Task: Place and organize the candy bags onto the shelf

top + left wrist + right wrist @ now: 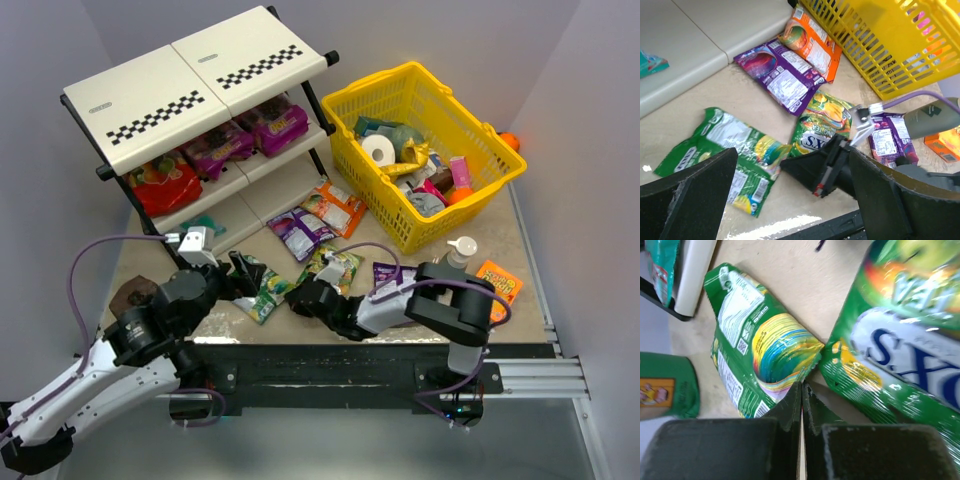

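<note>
The shelf stands at the back left. Its middle tier holds a red candy bag and two magenta ones, and a teal bag lies on the lowest tier. On the table lie an orange bag, a purple bag, two green bags and a small purple bag. My left gripper is open and empty above the table's front edge. My right gripper is shut and empty. Its tips rest at the edge of the green rainbow bag, between the two green bags.
A yellow mesh basket full of items stands at the back right. A grey bottle with a white cap and a small orange box stand by the right arm. The two grippers are close together near the front edge.
</note>
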You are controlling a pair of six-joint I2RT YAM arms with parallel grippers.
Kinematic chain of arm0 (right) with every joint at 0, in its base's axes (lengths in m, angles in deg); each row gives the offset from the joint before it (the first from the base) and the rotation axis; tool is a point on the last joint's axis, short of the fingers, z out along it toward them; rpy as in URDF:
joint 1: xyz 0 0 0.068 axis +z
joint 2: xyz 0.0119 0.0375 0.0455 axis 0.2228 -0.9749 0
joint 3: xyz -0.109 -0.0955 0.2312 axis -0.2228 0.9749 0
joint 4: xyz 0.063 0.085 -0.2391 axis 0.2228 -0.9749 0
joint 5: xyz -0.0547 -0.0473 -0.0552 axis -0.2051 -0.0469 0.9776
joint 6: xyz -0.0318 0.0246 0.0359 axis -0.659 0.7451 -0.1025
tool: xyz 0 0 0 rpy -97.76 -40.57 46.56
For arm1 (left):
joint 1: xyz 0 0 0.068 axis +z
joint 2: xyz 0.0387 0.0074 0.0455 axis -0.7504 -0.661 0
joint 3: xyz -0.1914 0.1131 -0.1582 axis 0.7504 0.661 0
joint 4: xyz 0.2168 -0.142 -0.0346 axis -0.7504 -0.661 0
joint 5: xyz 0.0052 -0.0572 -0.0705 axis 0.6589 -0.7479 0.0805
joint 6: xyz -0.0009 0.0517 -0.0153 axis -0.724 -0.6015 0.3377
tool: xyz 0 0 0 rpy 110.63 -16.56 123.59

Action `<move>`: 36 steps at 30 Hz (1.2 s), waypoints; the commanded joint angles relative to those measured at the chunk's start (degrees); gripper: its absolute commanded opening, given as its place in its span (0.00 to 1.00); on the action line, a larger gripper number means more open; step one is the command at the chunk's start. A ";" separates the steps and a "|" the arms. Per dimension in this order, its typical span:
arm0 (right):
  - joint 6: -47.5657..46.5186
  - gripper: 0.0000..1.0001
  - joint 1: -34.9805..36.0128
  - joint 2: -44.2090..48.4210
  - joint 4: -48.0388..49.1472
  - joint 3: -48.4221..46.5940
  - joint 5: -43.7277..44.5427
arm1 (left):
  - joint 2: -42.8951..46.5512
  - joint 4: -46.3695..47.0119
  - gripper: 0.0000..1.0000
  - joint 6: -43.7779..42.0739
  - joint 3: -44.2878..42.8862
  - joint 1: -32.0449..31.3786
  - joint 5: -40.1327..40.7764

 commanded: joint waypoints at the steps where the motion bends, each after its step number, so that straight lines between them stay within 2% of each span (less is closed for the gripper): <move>1: -8.40 0.00 -0.31 9.92 -6.95 4.61 4.48 | -1.42 4.68 0.99 3.15 3.01 0.09 -1.74; 4: -8.86 0.00 -0.75 12.92 -13.36 5.67 3.52 | -3.26 6.61 1.00 5.70 6.26 0.09 -2.27; 5: -9.20 0.19 -0.75 14.41 -14.16 5.67 2.21 | -4.40 7.15 0.99 6.40 8.01 0.09 -2.01; 6: -9.12 0.32 -0.75 15.12 -15.12 5.67 1.33 | -5.02 7.76 0.98 7.28 8.81 0.09 -1.66; 8: -9.20 0.60 -0.75 16.36 -14.44 5.76 -1.30 | -6.77 9.87 0.88 10.01 11.17 0.09 -0.09; 11: -7.45 0.69 -0.75 16.36 -12.94 5.85 -5.96 | -9.14 13.12 0.74 12.38 13.20 0.18 2.11; 16: -1.48 0.67 -0.66 14.70 -2.32 10.06 -10.89 | -13.98 14.18 0.64 15.46 14.18 0.18 8.18; 20: -0.33 0.63 -0.75 10.66 0.24 9.02 -11.86 | -18.29 16.64 0.61 15.03 15.67 0.53 9.94; 24: 2.83 0.58 -0.66 6.96 4.89 9.54 -12.22 | -23.12 21.29 0.61 11.61 16.90 3.07 5.73; 25: 4.40 0.54 -0.75 5.57 4.64 9.37 -12.30 | -24.96 22.09 0.61 11.25 17.16 3.69 3.46; 28: 6.61 0.52 -0.75 3.63 3.50 8.66 -12.22 | -27.17 25.07 0.59 9.93 19.09 5.89 -0.76; 36: 10.74 0.47 -0.75 1.07 5.33 8.75 -10.28 | -27.79 28.06 0.52 8.70 20.86 7.82 -5.08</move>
